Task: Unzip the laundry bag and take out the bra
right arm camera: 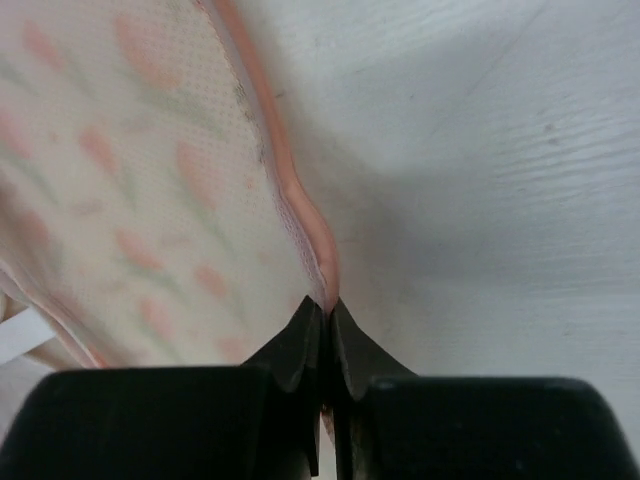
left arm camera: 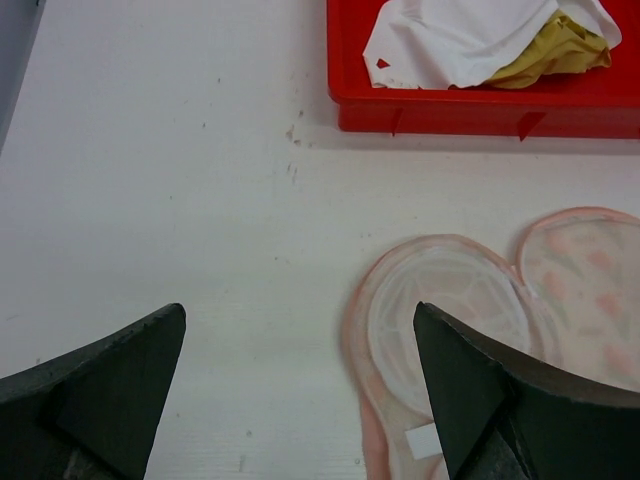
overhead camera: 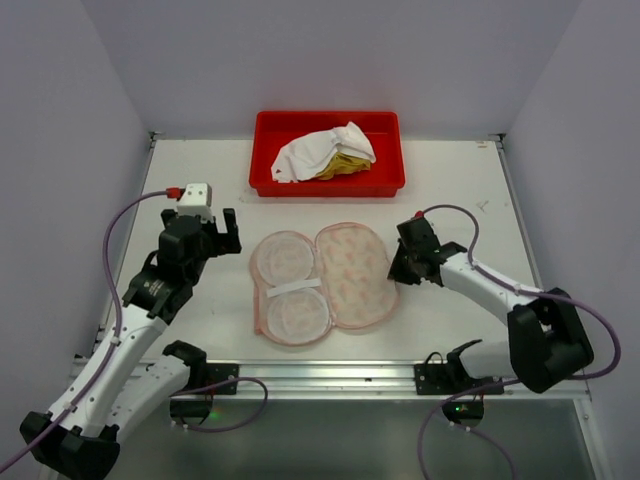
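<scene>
The laundry bag (overhead camera: pixel 352 272) lies open and flat mid-table, its printed half to the right and its paler lining half (overhead camera: pixel 290 285) to the left. The bra (overhead camera: pixel 325 152), white with mustard cups, lies crumpled in the red tray (overhead camera: pixel 262 150). My right gripper (overhead camera: pixel 398 270) is shut on the bag's pink edging at its right rim; the right wrist view shows the fingertips (right arm camera: pixel 326 305) pinching that edging (right arm camera: pixel 300 200). My left gripper (overhead camera: pixel 218 240) is open and empty, left of the bag. In the left wrist view it (left arm camera: pixel 300 315) hovers over bare table beside the lining half (left arm camera: pixel 440 300).
The red tray stands at the back centre, its front wall (left arm camera: pixel 450 110) and the bra (left arm camera: pixel 470 40) showing in the left wrist view. White walls close in the table on the left, right and back. A metal rail (overhead camera: pixel 330 375) runs along the near edge.
</scene>
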`<state>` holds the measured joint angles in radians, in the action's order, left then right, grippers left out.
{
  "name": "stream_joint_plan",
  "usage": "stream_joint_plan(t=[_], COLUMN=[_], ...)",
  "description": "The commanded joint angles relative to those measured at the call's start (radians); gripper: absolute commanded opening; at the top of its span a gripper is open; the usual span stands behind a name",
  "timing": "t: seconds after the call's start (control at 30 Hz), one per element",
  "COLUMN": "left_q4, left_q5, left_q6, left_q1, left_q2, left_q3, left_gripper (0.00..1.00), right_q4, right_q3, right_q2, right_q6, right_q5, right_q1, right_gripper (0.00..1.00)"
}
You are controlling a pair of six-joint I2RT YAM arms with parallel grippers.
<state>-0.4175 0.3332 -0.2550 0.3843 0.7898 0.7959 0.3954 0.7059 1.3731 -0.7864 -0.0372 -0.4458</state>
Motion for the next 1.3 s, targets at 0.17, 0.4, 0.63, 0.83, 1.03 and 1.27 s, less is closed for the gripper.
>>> stream_joint_plan(t=[0.17, 0.4, 0.63, 0.83, 1.03, 1.27], left_q4=[-0.009, 0.034, 0.04, 0.068, 0.06, 0.068], left_q5=[0.023, 0.009, 0.037, 0.023, 0.004, -0.026], left_q6=[-0.029, -0.07, -0.084, -0.067, -0.067, -0.069], left_q1=[-0.007, -0.007, -0.007, -0.009, -0.009, -0.009], left_q2=[-0.054, -0.089, -0.164, -0.199, -0.172, -0.176], left_q3=[-0.07, -0.162, -0.19, -0.205, -0.198, -0.207], left_gripper=[1.0, 1.0, 1.0, 1.0, 1.0, 1.0], right_q4=[0.232, 0.229, 0.235, 0.22, 0.191, 0.163], right_q3=[0.119, 0.205, 0.273, 0.337, 0.426, 0.494], right_q2=[-0.265, -0.307, -0.241, -0.132, -0.037, 0.096], right_q6=[0.148, 0.271, 0.273, 0.21, 0.171, 0.13], right_q5=[-0.314, -0.208, -0.174, -0.155, -0.138, -0.095], right_q1=[0.018, 0.013, -0.123, -0.303, -0.422, -0.508], right_gripper=[0.0, 0.0, 0.0, 0.0, 0.0, 0.0])
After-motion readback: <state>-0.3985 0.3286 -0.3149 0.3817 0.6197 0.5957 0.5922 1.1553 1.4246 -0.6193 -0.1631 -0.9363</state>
